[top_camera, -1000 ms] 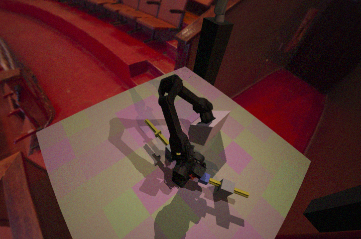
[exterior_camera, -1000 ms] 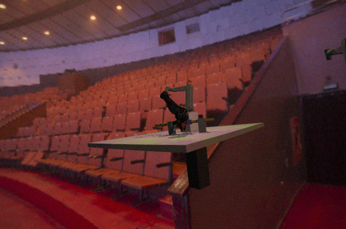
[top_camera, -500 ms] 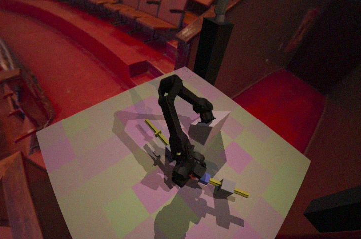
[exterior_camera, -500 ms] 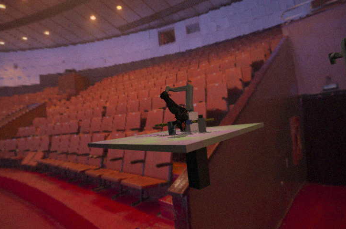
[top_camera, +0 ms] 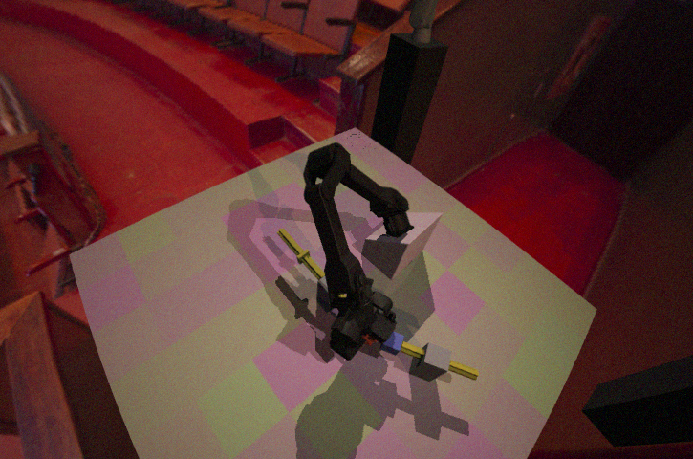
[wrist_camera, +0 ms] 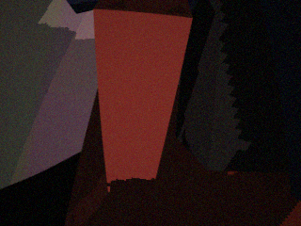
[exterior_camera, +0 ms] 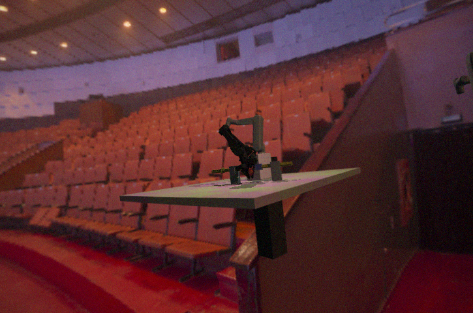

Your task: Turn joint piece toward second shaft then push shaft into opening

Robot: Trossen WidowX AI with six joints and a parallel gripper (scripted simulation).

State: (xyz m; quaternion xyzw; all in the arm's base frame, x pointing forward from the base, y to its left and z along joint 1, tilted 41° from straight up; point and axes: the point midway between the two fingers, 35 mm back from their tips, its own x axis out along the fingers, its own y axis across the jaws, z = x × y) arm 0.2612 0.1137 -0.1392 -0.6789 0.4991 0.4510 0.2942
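The red joint piece (top_camera: 367, 339) (wrist_camera: 138, 94) is mostly hidden by my gripper (top_camera: 364, 338) (wrist_camera: 137, 113), which is shut on it. Beside it a blue part (top_camera: 393, 341) (exterior_camera: 258, 166) sits on the end of the first yellow shaft (top_camera: 465, 370) (exterior_camera: 287, 163), which runs through a grey block (top_camera: 438, 359) (exterior_camera: 276, 171). The second yellow shaft (top_camera: 290, 239) (exterior_camera: 217, 171), with a small collar, passes through another block (exterior_camera: 235, 176) on the other side of the gripper, partly behind the arm. Which way the joint's opening points, and the second shaft's near end, cannot be made out.
The arm (top_camera: 328, 222) (exterior_camera: 235, 143) reaches over the patchwork table (top_camera: 173, 335) (exterior_camera: 192, 201) from a pale wedge-like stand (top_camera: 423, 231) behind the joint. The arm and its shadows cover much of the area around the second block.
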